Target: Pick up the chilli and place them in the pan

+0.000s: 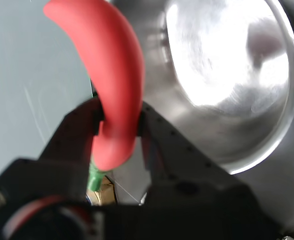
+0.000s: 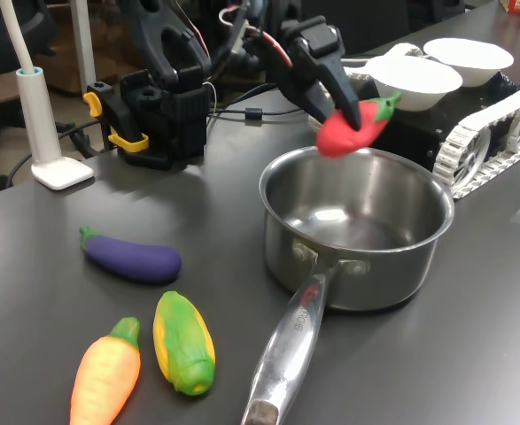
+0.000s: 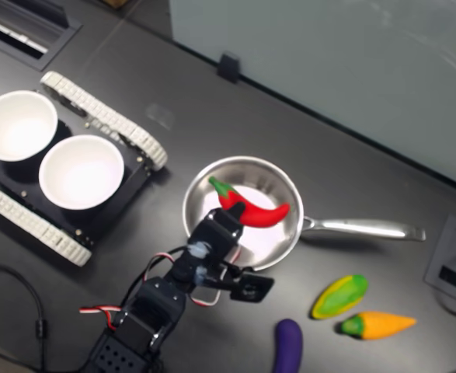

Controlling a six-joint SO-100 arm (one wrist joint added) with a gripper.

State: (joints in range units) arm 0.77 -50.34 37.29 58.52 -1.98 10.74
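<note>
My gripper [image 1: 117,127] [image 2: 353,113] [image 3: 231,211] is shut on the red chilli [image 1: 111,75] [image 2: 353,130] [image 3: 255,210], gripping it near its green stem end. In the first exterior view the chilli hangs just above the far rim of the steel pan [image 2: 357,230], free of the metal. From above, in the second exterior view, it lies over the pan's [image 3: 278,241] shiny inside. The pan's long handle [image 3: 363,228] [image 2: 286,354] points to the second exterior view's right. In the wrist view the pan's bright bottom [image 1: 227,55] shows beyond the chilli.
A purple eggplant [image 2: 131,257] [image 3: 288,346], a corn cob [image 2: 184,343] [image 3: 340,296] and an orange carrot [image 2: 107,374] [image 3: 379,325] lie on the dark table near the handle. Two white bowls [image 3: 80,171] [image 3: 16,124] sit on a tracked vehicle [image 2: 490,124] beside the pan.
</note>
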